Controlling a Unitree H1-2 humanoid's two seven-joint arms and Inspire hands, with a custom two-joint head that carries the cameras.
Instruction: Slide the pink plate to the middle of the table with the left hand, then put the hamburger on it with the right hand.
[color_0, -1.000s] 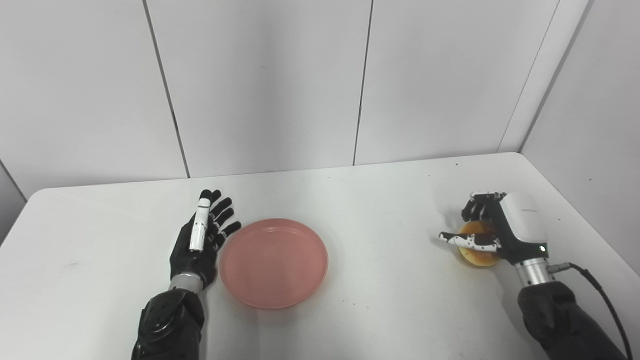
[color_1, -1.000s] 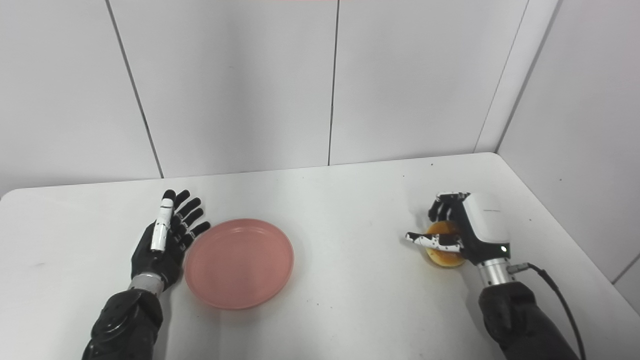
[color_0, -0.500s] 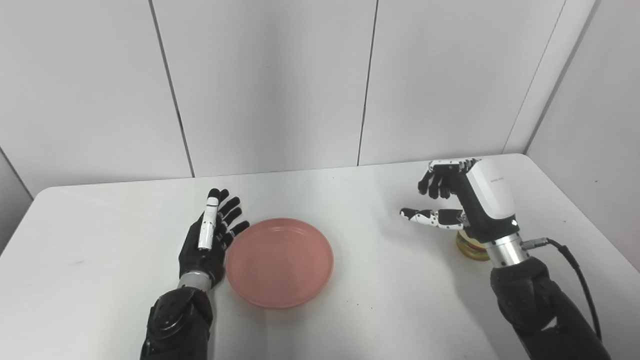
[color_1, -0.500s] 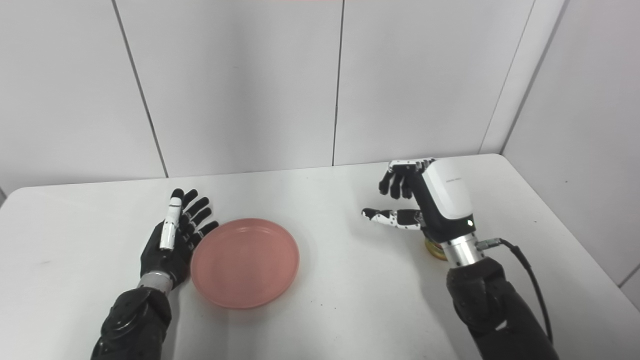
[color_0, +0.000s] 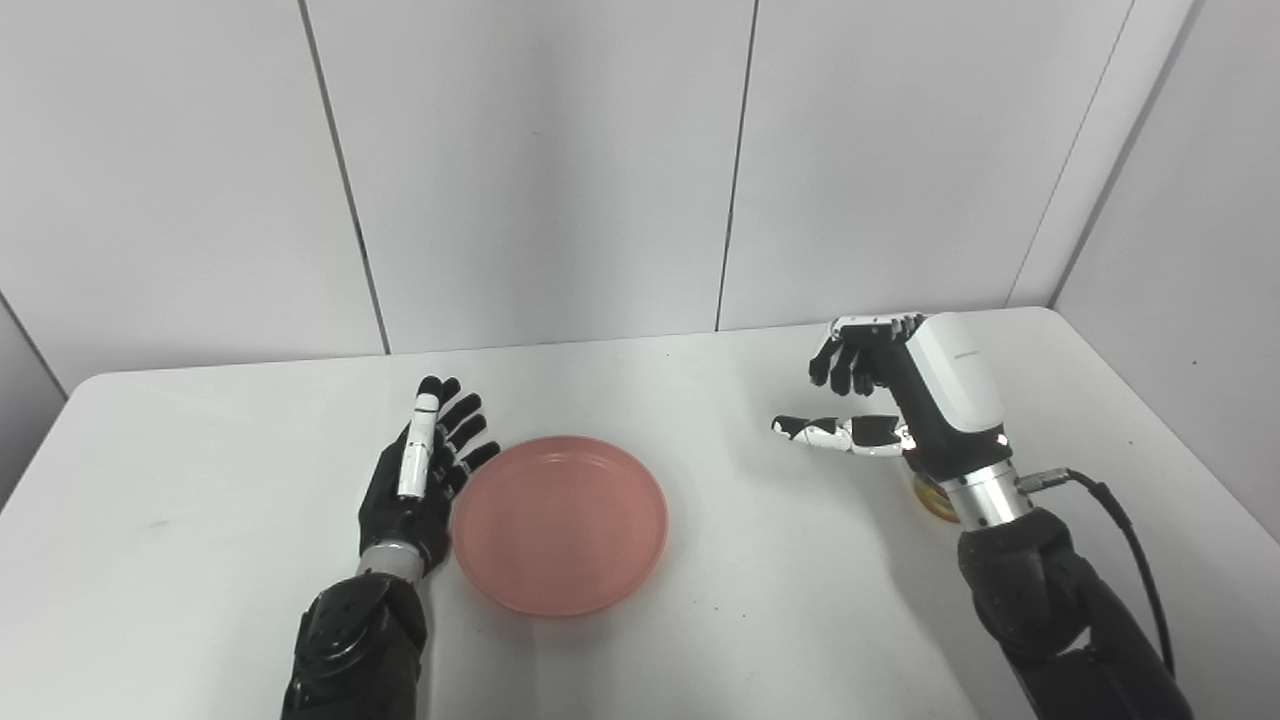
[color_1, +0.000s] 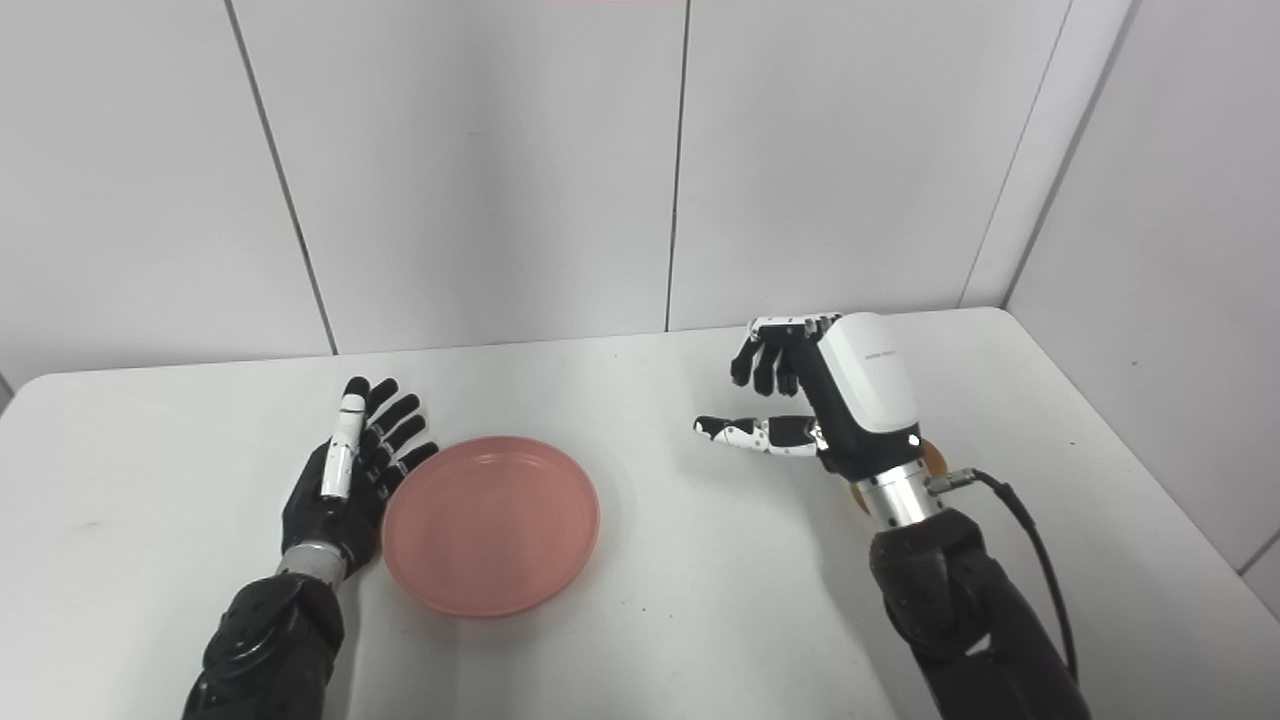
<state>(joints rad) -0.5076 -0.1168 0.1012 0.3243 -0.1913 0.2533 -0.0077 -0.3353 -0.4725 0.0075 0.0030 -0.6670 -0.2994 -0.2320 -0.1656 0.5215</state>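
The pink plate (color_0: 560, 522) lies flat on the white table (color_0: 180, 520), left of the middle. My left hand (color_0: 420, 470) is open, fingers spread, resting beside the plate's left rim. My right hand (color_0: 900, 405) is open and empty, raised above the table to the plate's right. The hamburger (color_0: 935, 495) stands on the table behind my right wrist and is mostly hidden; only a sliver of its bun shows, also in the right eye view (color_1: 935, 462).
White wall panels (color_0: 540, 170) close the table at the back and right. A black cable (color_0: 1130, 540) runs from my right wrist. The table's right edge lies close to the hamburger.
My right hand let go of the hamburger, rose and moved left, leaving it on the table. The left hand and plate stayed put. The camera view shifted slightly.
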